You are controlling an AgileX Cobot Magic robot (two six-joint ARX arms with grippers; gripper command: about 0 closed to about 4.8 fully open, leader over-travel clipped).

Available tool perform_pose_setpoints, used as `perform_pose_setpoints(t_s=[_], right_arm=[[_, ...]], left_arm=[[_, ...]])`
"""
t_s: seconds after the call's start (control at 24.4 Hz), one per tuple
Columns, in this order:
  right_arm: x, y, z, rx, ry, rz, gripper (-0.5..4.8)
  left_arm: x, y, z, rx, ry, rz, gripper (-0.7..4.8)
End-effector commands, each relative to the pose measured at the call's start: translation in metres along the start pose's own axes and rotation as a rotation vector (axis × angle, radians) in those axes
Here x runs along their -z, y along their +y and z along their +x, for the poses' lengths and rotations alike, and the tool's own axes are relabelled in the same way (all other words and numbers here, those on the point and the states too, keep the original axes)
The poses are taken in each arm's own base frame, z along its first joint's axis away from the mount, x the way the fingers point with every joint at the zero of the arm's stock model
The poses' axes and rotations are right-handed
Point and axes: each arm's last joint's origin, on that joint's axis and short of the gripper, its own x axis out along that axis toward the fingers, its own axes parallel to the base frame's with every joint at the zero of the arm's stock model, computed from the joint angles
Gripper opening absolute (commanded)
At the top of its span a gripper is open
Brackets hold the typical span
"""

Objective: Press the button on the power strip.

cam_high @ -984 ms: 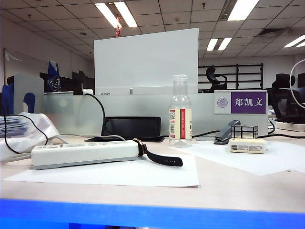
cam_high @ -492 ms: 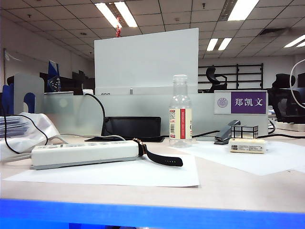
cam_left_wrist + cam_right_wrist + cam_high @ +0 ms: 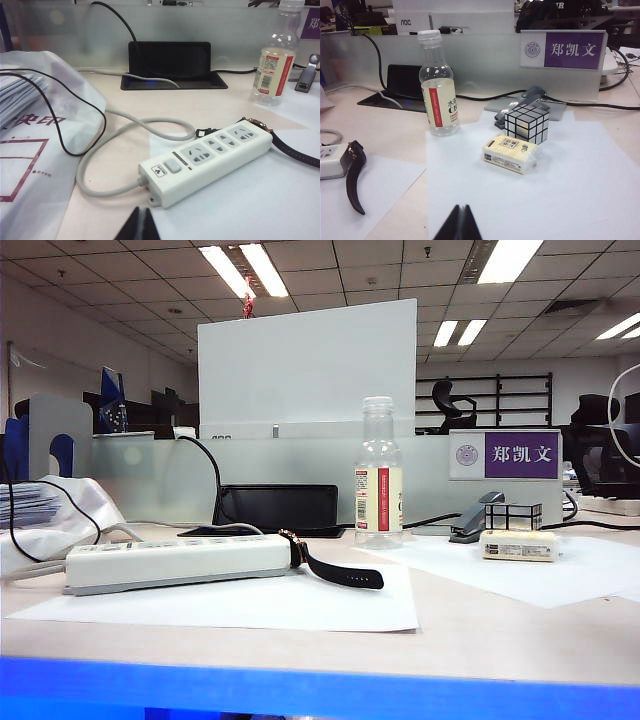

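The power strip [image 3: 180,562] [image 3: 207,161] is a long off-white bar lying on a white sheet at the table's left, its thick cable [image 3: 125,145] looping away from one end. Its grey button [image 3: 173,166] sits on top near the cable end. My left gripper [image 3: 140,214] is shut with nothing held, hanging a short way in front of the strip's cable end, apart from it. My right gripper [image 3: 462,212] is shut and empty over another white sheet, with the strip's far end [image 3: 329,159] off to one side. Neither gripper shows in the exterior view.
A black wristwatch [image 3: 335,567] [image 3: 290,147] [image 3: 352,172] lies against the strip's far end. A clear bottle [image 3: 378,485] [image 3: 438,85], mirror cube [image 3: 526,122], small cream box [image 3: 518,545] [image 3: 510,152] and stapler [image 3: 475,518] stand to the right. A plastic bag [image 3: 45,115] lies left.
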Motion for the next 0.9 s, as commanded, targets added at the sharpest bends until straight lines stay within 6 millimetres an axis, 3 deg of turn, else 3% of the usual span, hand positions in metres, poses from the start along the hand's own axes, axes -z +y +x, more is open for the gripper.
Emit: perform_pose_setpoints(t_s=[0.04, 0.37, 0.61, 0.9], right_arm=[[-0.003, 0.0, 0.0, -0.002, -0.018, -0.002, 0.03], [-0.003, 0.0, 0.0, -0.002, -0.018, -0.002, 0.03], [-0.002, 0.0, 0.0, -0.002, -0.017, -0.002, 0.03], [-0.003, 0.0, 0.0, -0.002, -0.018, -0.002, 0.04]], left_arm=[[-0.001, 0.0, 0.0, -0.003, -0.007, 0.005, -0.04], [-0.001, 0.004, 0.0, -0.019, -0.007, 0.002, -0.04], [0.0, 0.032, -0.004, -0.274, 0.0, -0.026, -0.04], [-0.001, 0.038, -0.007, -0.313, -0.017, -0.034, -0.04]])
